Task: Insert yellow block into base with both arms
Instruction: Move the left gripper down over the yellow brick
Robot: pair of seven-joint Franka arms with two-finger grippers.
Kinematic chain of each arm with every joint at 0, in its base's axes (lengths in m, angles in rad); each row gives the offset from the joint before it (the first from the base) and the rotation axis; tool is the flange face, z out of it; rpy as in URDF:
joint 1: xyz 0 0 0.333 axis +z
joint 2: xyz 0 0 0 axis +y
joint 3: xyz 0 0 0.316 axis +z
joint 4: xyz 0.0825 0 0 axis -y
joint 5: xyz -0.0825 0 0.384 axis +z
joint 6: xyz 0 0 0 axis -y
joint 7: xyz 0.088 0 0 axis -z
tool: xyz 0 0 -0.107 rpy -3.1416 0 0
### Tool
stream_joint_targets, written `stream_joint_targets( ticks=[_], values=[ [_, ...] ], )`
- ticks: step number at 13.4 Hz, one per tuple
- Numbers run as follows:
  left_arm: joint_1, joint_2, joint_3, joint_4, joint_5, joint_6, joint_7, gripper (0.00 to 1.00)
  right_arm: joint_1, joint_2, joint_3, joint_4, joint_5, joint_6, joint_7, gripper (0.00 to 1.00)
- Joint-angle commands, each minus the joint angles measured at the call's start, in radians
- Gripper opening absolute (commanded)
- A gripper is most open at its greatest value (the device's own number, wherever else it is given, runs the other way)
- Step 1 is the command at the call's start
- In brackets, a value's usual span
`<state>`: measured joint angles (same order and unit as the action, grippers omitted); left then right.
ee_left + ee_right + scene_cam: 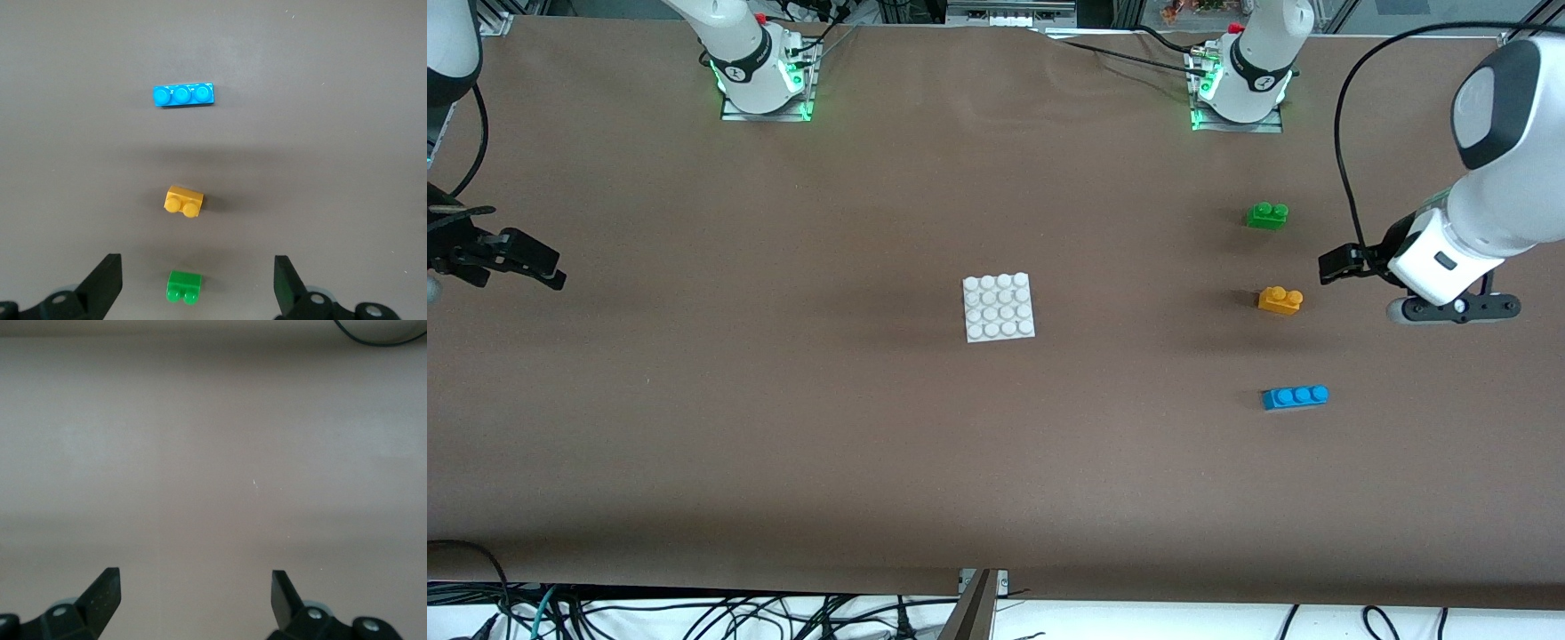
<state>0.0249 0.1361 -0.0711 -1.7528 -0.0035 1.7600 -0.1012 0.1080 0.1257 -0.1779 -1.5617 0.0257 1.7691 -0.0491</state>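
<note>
I am looking at the yellow block (1280,300): a small orange-yellow plastic brick, two round studs on top, glossy, sitting flat and upright on the brown table (783,427). It is lying toward the left arm's end of the table, well apart from the base (1000,308). Its long axis is running roughly along the table's length, end to end between the two arms' sides, with a slight skew; the two studs are facing up.

The base is sitting near the middle of the table: a flat white square plate, studs in a four-by-four grid, sixteen counted, slightly rotated against the table edge.

Counting bricks: three in all, one of each colour. One green brick (1267,215), two studs, is lying farther from the front camera than the yellow block. One blue brick (1295,396), three studs and longer, is lying nearer to the front camera. The three are forming a loose line, none touching another. One base.

The left gripper (197,283) is hanging in the air over the left arm's end of the table, just beside the line of bricks, with its fingers (103,280) spread wide and holding nothing; in its wrist view all three bricks are showing.

The right gripper (195,600) is waiting over bare table at the right arm's end, fingers likewise spread apart, gripping nothing.
</note>
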Motion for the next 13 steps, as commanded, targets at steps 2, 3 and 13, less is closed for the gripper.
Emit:
stream_joint_targets(
  ticks=[2, 3, 13],
  values=[
    [0.009, -0.016, 0.024, -0.154, -0.027, 0.171, 0.098, 1.00, -0.018, 0.012, 0.015, 0.045, -0.012, -0.036, -0.043, 1.00],
    [0.009, -0.016, 0.024, -0.174, -0.029, 0.188, 0.101, 1.00, -0.018, 0.014, 0.015, 0.045, -0.012, -0.036, -0.043, 1.00],
    [0.046, 0.062, 0.047, -0.433, -0.047, 0.529, 0.317, 1.00, -0.008, 0.019, 0.020, 0.045, -0.010, -0.031, -0.041, 1.00]
  ],
)
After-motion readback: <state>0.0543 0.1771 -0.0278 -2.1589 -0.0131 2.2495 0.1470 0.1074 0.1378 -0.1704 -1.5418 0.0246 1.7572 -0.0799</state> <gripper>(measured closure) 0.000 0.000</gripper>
